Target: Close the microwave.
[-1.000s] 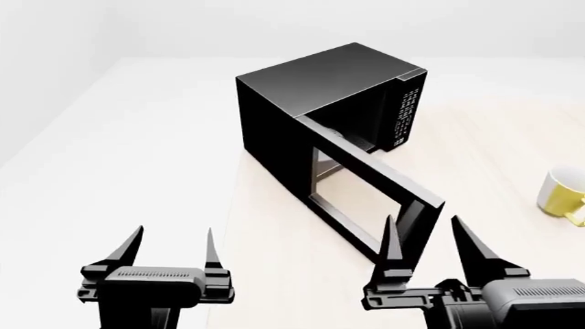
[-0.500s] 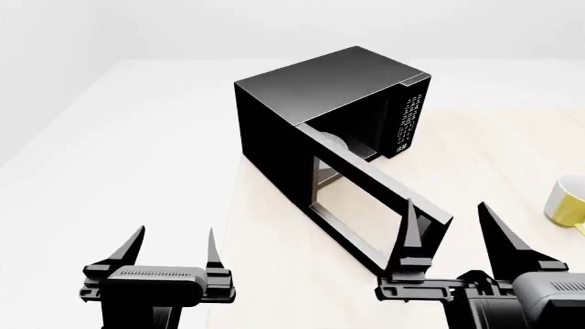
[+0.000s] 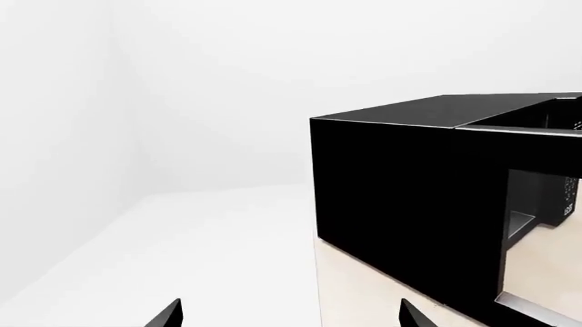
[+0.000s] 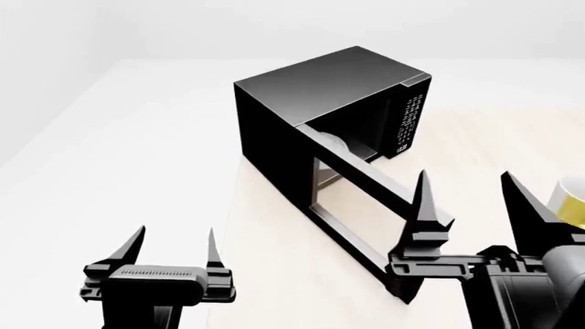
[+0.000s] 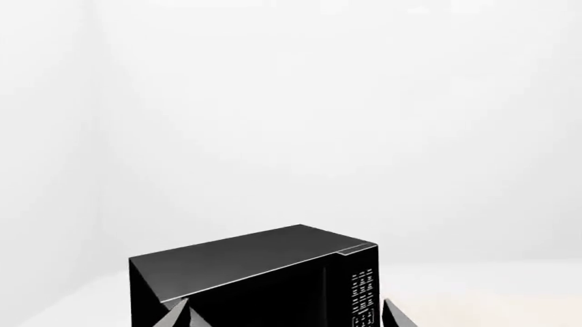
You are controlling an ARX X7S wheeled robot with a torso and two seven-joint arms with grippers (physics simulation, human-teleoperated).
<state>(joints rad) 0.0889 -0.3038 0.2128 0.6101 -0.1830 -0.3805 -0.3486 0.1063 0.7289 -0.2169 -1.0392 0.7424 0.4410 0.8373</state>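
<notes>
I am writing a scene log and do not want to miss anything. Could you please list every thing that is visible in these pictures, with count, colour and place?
microwave: one, black, standing at the far left part of the table, turned at an angle.
microwave door: one, black frame with a window, swung wide open toward the robot.
button panel: one, black with white marks, on the microwave's front at its right side.
round plate: one, pale, partly seen inside the microwave.
cup: one, yellow, at the right edge of the head view, partly hidden by the right gripper.
table: one, light wood colour, under everything.
left gripper: one, black, open, low at the left, holding nothing.
right gripper: one, black, open, near the door's outer end.
</notes>
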